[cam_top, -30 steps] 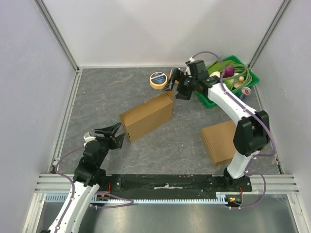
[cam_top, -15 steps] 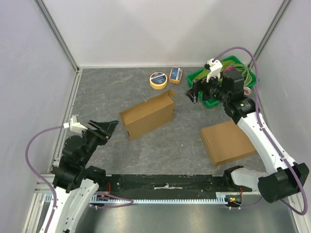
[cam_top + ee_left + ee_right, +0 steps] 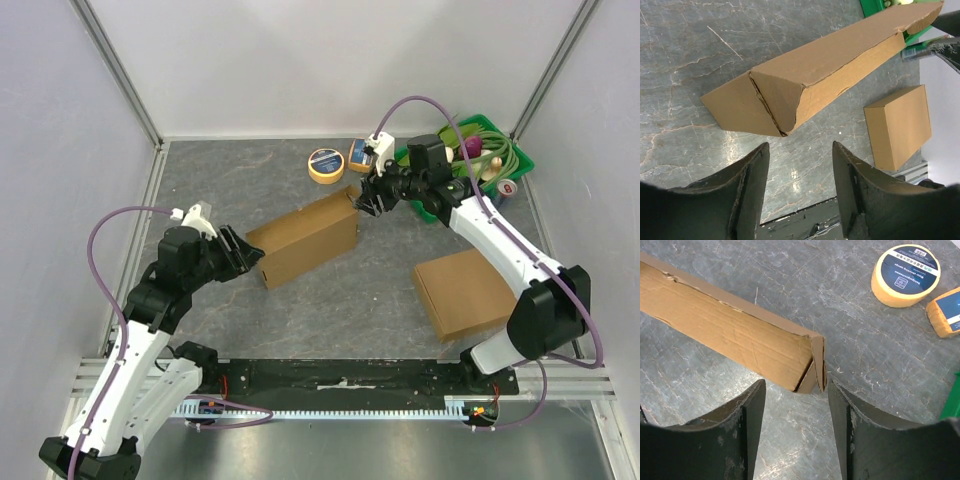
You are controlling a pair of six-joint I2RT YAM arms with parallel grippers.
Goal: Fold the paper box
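Two arms bracket one long brown cardboard box (image 3: pixel 303 238), which lies slantwise near the middle of the bench (image 3: pixel 215 185), one arm at each end. The left pincer (image 3: pixel 248 258) stands just short of the near end with its jaws apart and nothing between them. In its wrist view that end's flaps meet along a crooked seam and bulge a little. The right pincer (image 3: pixel 365 200) sits at the far end, jaws likewise apart and gripping nothing, with the corner of the box right at their mouth. There a narrow flap stands ajar and a dark gap shows behind it.

I'd say the task is well along. The body is already formed into a closed sleeve, and what seems left is pressing and tucking both end flaps flush.

The bench is a grey, stone-veined sheet, scuffed with pale scratches. On it, well clear of the work, rest a second squat brown cardboard box (image 3: pixel 468 292) to the right, a yellow roll of tape (image 3: pixel 326 164), a small orange block with a blue label (image 3: pixel 361 154), and a green plastic basket (image 3: pixel 523 160) of oddments in the far corner. Plain pale walls on aluminium rails close in three sides.
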